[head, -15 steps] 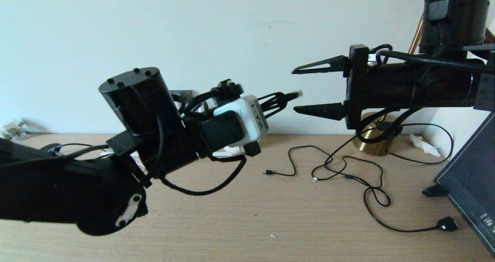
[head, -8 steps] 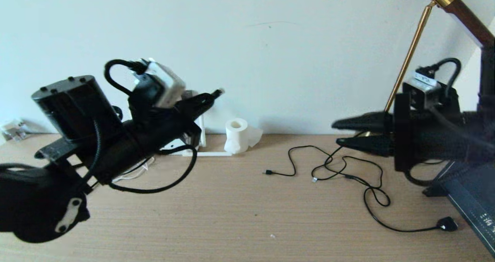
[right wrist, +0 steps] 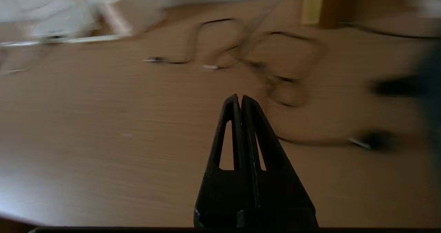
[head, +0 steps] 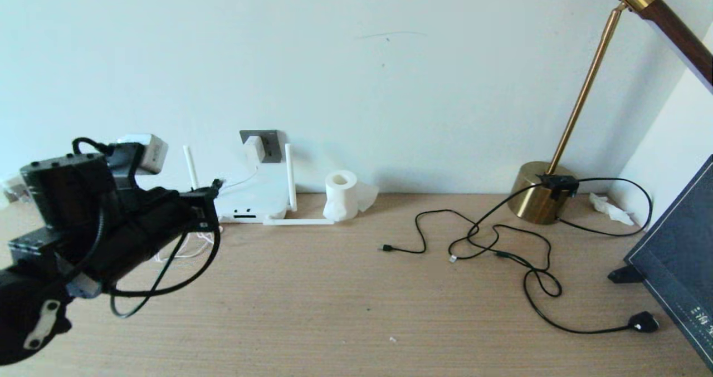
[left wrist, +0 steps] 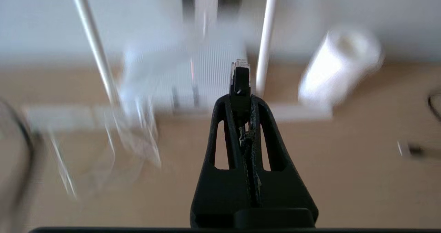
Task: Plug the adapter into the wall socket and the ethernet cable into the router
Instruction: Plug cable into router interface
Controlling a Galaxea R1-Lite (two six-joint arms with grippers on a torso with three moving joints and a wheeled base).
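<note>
Now the left gripper [left wrist: 240, 98], fingers clamped on the ethernet cable [left wrist: 239, 75] plug, should line its clear tip squarely with a router [head: 248, 197] port; the right gripper [right wrist: 240, 100] is closed on nothing.

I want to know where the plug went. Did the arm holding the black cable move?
Yes. The left gripper, shut on the ethernet cable, swung left and down, from beyond the tissue roll to the router.

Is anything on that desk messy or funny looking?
Yes. Two router antennas lie flat on the desk while others stand upright. Loose black cables sprawl tangled near the lamp base, and a crumpled tissue sits beside it.
</note>
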